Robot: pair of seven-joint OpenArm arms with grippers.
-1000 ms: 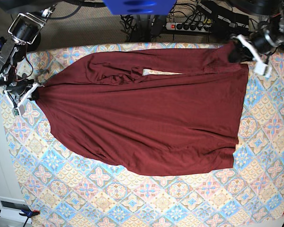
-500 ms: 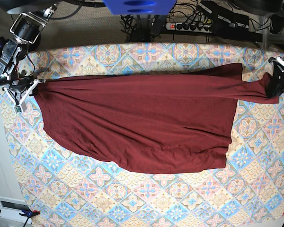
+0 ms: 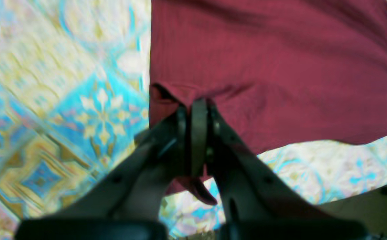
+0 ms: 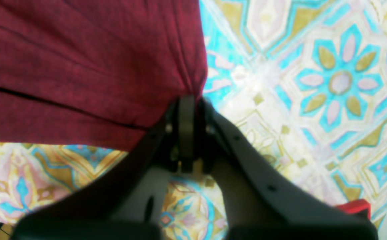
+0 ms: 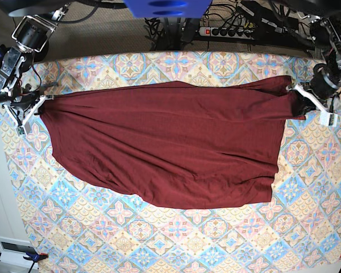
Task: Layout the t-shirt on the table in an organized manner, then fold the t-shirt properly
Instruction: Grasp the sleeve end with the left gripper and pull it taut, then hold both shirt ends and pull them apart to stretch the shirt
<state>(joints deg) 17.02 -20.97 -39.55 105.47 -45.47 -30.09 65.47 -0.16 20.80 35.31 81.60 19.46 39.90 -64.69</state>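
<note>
In the left wrist view, we saw the left gripper (image 3: 195, 115) pinching the t-shirt (image 3: 280, 66) edge above the table (image 3: 63, 100). In the right wrist view, the right gripper (image 4: 187, 113) likewise clamped a bunched corner. From the base view, the shirt lay stretched between both across the table's far half.

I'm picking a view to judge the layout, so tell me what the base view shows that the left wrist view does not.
Only the base view shows the whole t-shirt spread across the table, both grippers at opposite ends, and the power strip at the front left corner. Only the left wrist view shows the left gripper close up, jaws shut on a bunched fold of the shirt's edge. Both show maroon fabric on the tiled cloth.
</note>
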